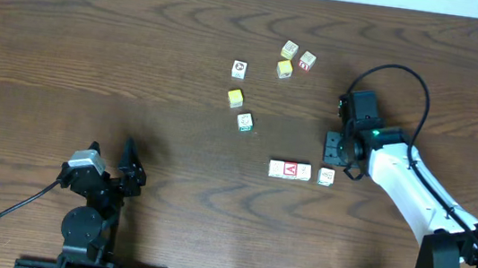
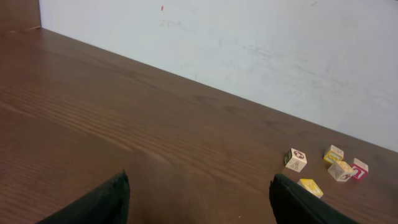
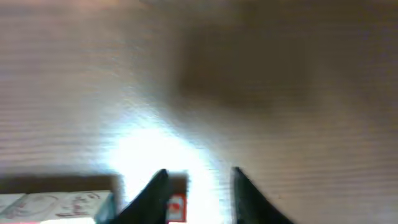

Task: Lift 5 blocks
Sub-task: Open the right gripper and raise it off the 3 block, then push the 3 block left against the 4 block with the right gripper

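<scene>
Small picture blocks lie scattered on the wooden table. A white one (image 1: 239, 67), a cream one (image 1: 289, 50), a red-faced one (image 1: 307, 61) and a green-trimmed one (image 1: 244, 121) lie apart at the back. A short row of blocks (image 1: 290, 170) carries a red letter. Just right of it lies a single block (image 1: 326, 176) with a red picture. My right gripper (image 1: 334, 156) hovers just behind that block (image 3: 176, 207), which lies clear of the jaws. The row (image 3: 56, 205) shows at the lower left. My left gripper (image 2: 199, 176) is wide open and holds nothing.
Two solid yellow cubes (image 1: 283, 68) (image 1: 235, 97) lie among the back blocks. The left arm (image 1: 89, 180) rests near the front left edge. A pale wall (image 2: 249, 50) rises behind the table. The right arm's cable (image 1: 408, 77) loops above it.
</scene>
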Controlling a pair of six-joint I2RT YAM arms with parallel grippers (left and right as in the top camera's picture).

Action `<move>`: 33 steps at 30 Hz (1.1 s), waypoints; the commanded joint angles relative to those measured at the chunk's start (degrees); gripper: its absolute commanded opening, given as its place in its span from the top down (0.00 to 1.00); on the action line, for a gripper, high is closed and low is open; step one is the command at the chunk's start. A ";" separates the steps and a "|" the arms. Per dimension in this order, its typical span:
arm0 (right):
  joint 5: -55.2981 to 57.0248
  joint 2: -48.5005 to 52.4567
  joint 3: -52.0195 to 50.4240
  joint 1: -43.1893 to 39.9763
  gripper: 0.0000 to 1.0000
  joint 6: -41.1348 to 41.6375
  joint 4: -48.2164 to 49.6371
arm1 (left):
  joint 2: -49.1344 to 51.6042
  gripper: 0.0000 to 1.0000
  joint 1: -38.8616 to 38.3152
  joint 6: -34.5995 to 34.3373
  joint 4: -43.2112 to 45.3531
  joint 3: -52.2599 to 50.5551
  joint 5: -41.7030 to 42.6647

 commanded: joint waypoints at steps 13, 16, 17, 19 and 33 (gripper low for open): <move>-0.90 0.07 -0.46 -1.42 0.97 4.96 -10.56 | -0.04 0.28 0.09 -0.09 -2.32 -1.01 -0.76; -2.51 0.07 -2.01 -1.42 0.98 4.98 -10.19 | -0.04 0.28 0.09 -0.09 -2.32 -1.01 -0.76; -2.91 0.07 -2.78 -1.44 0.97 4.98 -9.77 | -0.04 0.28 0.09 -0.09 -2.32 -1.01 -0.76; -3.06 0.07 -4.15 -1.42 0.98 4.98 -9.20 | -0.04 0.28 0.09 -0.09 -2.32 -1.01 -0.76; -6.60 0.07 -9.55 -0.20 0.98 1.27 -3.78 | -0.04 0.28 0.09 -0.09 -2.32 -1.01 -0.76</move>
